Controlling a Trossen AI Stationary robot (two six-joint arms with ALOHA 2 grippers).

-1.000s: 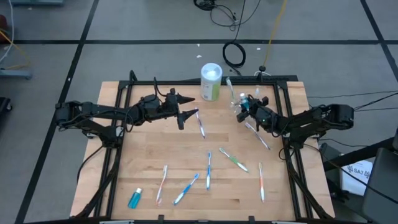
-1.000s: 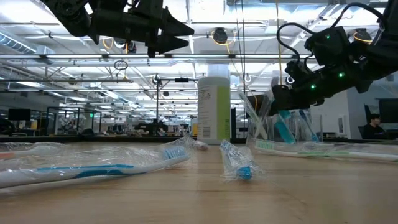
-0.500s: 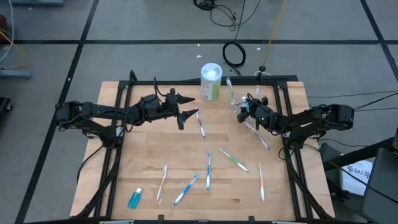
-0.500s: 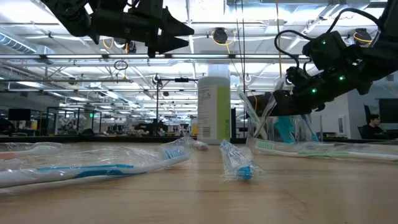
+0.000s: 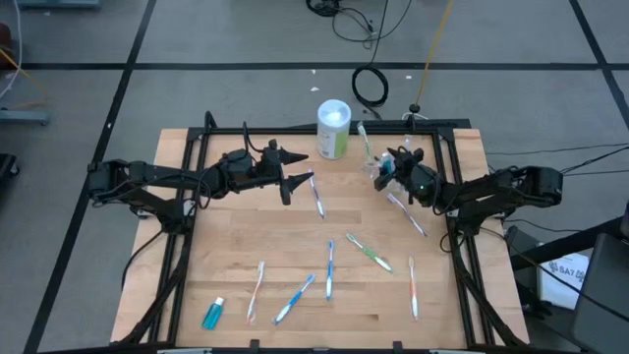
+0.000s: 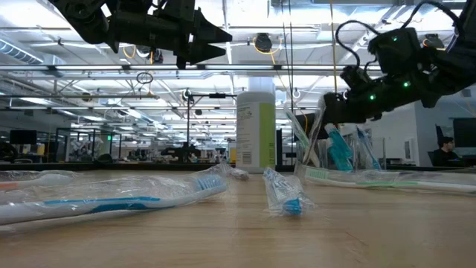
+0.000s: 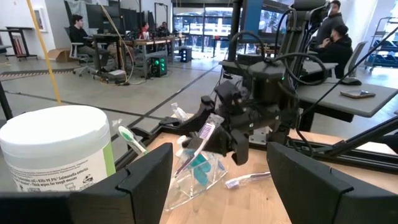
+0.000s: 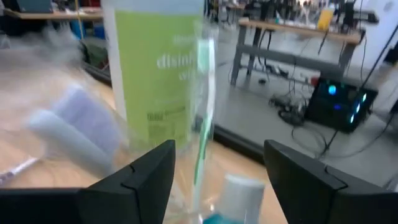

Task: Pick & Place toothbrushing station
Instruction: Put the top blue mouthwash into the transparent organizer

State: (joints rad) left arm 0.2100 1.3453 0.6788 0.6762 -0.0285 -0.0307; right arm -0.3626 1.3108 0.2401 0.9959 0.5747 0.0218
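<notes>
Toothbrushes in wrappers lie scattered across my wooden desk (image 5: 236,246), one of them right beside the clear cup (image 5: 378,162). I use that cup as my landmark: it stands near the desk's far edge, just right of a white and green wipes canister (image 5: 333,129), and holds a few brushes and a teal tube (image 6: 339,151). My right tool (image 5: 397,168) hangs directly over the cup, fingers released and gripping nothing. My left tool (image 5: 298,168) hovers left of the canister, fingers spread and empty. One blue tube (image 5: 213,314) lies at the near left corner, far from the cup.
</notes>
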